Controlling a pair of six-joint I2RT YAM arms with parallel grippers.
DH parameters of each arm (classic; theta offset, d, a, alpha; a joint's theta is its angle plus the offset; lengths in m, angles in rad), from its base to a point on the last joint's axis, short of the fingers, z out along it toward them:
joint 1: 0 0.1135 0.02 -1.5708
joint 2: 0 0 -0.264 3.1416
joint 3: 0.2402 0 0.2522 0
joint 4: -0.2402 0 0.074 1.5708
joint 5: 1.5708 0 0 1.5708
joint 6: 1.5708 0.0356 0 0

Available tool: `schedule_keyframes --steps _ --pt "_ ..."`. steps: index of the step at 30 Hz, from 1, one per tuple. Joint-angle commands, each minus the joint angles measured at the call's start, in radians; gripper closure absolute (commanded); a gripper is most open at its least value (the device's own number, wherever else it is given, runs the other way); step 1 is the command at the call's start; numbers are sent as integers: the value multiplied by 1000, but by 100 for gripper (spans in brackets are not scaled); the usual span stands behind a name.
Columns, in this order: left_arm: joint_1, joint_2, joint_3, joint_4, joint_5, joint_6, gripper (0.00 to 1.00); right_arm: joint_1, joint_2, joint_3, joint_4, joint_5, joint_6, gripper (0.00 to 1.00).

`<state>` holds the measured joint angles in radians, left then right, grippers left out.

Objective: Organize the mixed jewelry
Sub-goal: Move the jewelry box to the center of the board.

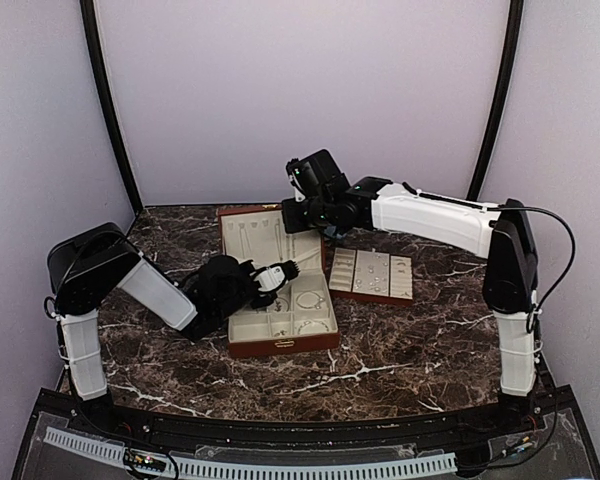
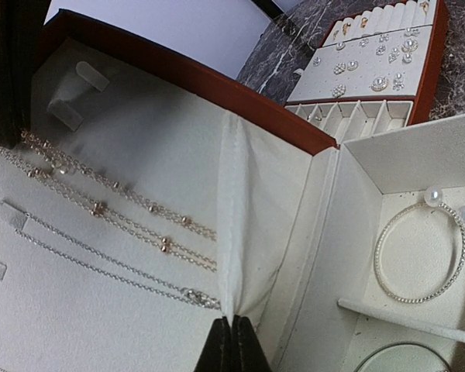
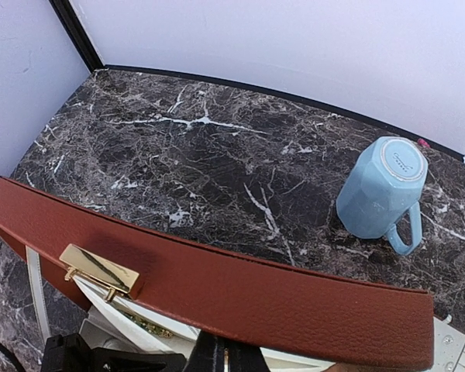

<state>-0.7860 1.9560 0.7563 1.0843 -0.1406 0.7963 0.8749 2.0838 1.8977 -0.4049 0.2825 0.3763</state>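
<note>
The reddish-brown box (image 1: 280, 345) stands open mid-table, its lid (image 3: 256, 298) upright with a brass clasp (image 3: 101, 269). Jewelry lies in it: beaded gold chains (image 2: 101, 208) and a silver chain (image 2: 101, 267) on the lid lining, and a pearl-tipped bangle (image 2: 418, 260) in a compartment. Small earrings (image 2: 376, 74) sit on the cream tray (image 1: 372, 292) to the right of the box. My left gripper (image 1: 288, 268) (image 2: 232, 329) is inside the box, shut, pinching the fold of the lid's cream pocket (image 2: 252, 225). My right gripper (image 1: 322, 230) (image 3: 226, 358) is shut just in front of the lid's top edge.
A light-blue mug (image 3: 380, 186) stands upside down on the dark marble table (image 3: 217, 155) behind the box. Pale walls close the back and sides. The right arm (image 1: 430, 215) reaches across above the tray.
</note>
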Motion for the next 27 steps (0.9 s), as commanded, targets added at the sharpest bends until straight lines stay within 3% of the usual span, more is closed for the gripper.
schedule_keyframes --steps 1,19,27 --pt "-35 -10 -13 26 41 -23 100 -20 -61 6 60 16 21 100" --pt "-59 -1 -12 32 5 -20 100 -22 -96 7 14 45 45 100" --pt "-60 6 15 -1 -41 -23 100 -24 -138 -33 -3 -47 13 100"
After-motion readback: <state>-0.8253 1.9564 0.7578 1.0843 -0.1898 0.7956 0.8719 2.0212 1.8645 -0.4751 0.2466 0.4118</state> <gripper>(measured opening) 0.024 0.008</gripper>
